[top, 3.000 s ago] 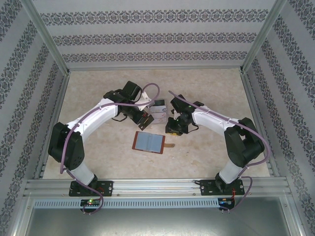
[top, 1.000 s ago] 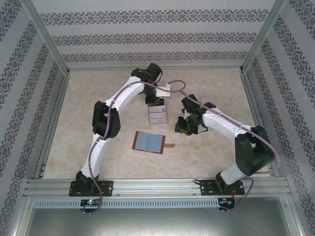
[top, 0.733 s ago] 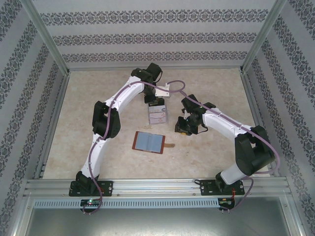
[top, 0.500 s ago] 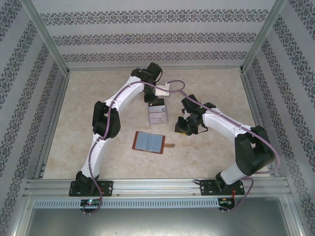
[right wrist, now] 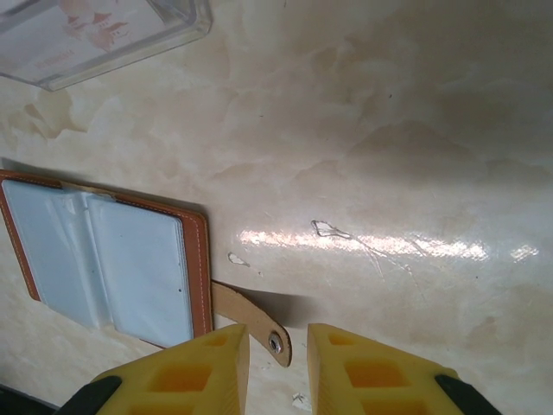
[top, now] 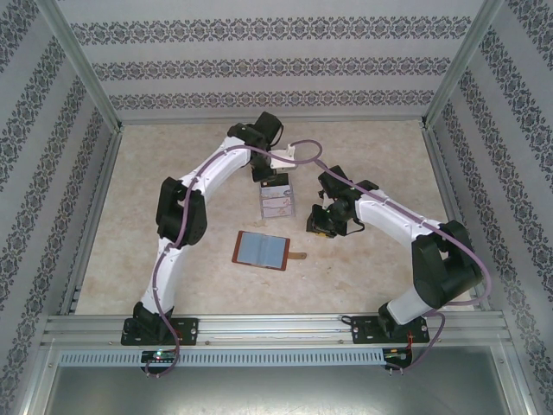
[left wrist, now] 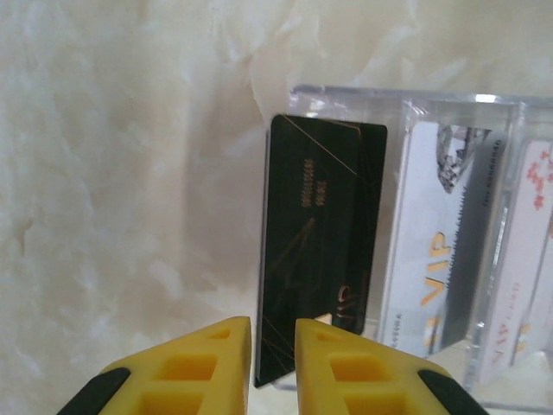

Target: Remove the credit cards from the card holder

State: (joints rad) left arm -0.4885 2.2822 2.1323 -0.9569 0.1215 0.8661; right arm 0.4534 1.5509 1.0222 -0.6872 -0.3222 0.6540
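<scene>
Pale marbled surface (top: 136, 218) under everything. Clear slotted rack (left wrist: 389, 93) just ahead of the left tool (left wrist: 273, 335), with a dark credit card (left wrist: 324, 233) and pale cards (left wrist: 432, 251) upright in its slots. Left tool narrowly parted, clamping nothing, dark card's near edge visible through the gap. Brown card holder (right wrist: 104, 251) lying open to the left of the right tool (right wrist: 278, 335), grey-blue pockets facing up. Right tool also narrowly parted, empty, poised over the strap tab (right wrist: 246, 313).

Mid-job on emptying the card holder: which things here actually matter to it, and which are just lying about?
Job:
open brown leather wallet with grey-blue pockets
black card
white VIP card
pale pink-printed card
clear plastic slotted rack holding those cards

Lying about:
small clear scrap on the beige marbled table
</scene>
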